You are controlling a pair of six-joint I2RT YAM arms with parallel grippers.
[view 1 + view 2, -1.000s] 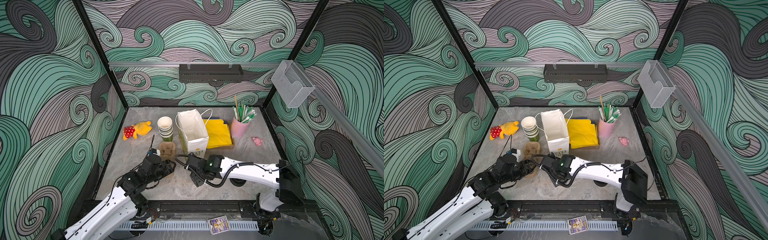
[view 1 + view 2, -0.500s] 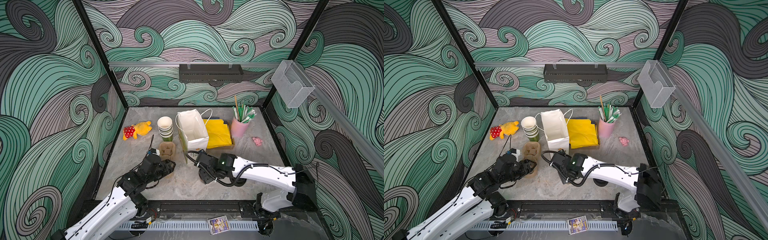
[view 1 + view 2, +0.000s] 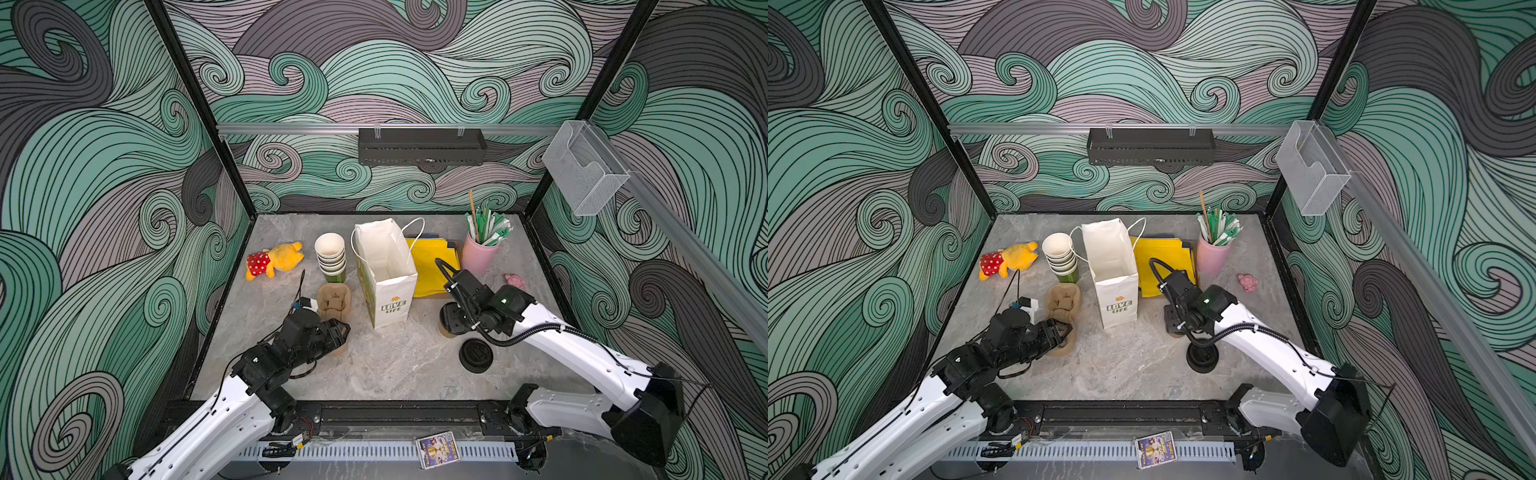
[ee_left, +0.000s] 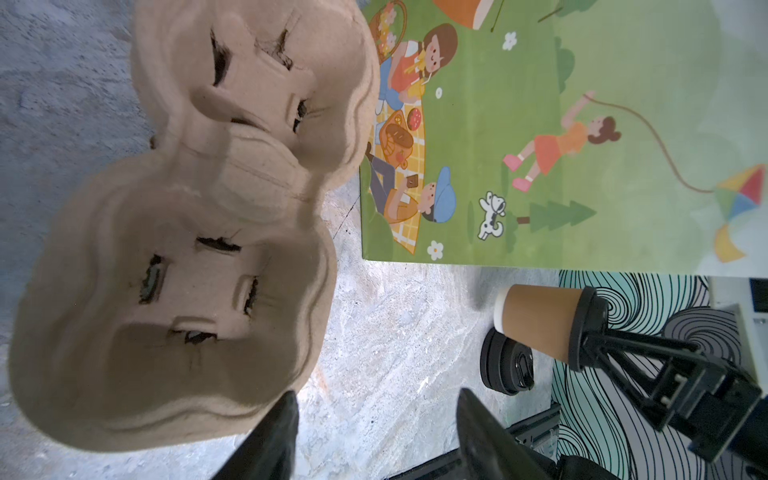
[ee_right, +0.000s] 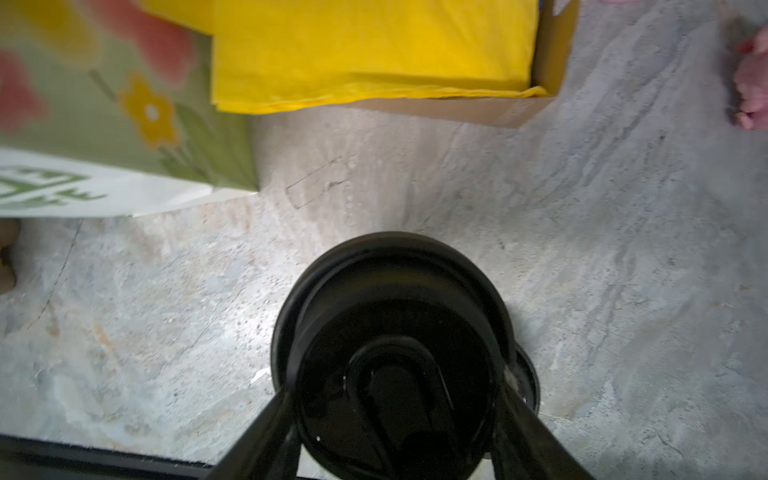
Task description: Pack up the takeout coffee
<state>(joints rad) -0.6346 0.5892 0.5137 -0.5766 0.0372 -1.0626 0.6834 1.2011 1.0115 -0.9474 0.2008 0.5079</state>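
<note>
The right gripper (image 5: 395, 419) is straddling the tan cup (image 4: 540, 324) at its black lid, clamped on it; probably light, crushable, better taken at the stiff rim; the left gripper (image 4: 374, 419) is standing released at lower centre.

Bare tabletop (image 3: 386, 361) between paper bag (image 3: 388, 282) and black-lidded cup (image 3: 476, 354)

Bright even overhead light; soft shadows; right wrist view blurred near edges.

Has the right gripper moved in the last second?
Yes. The right gripper went from in front of the white paper bag rightward, carrying the tan lidded paper cup.
</note>
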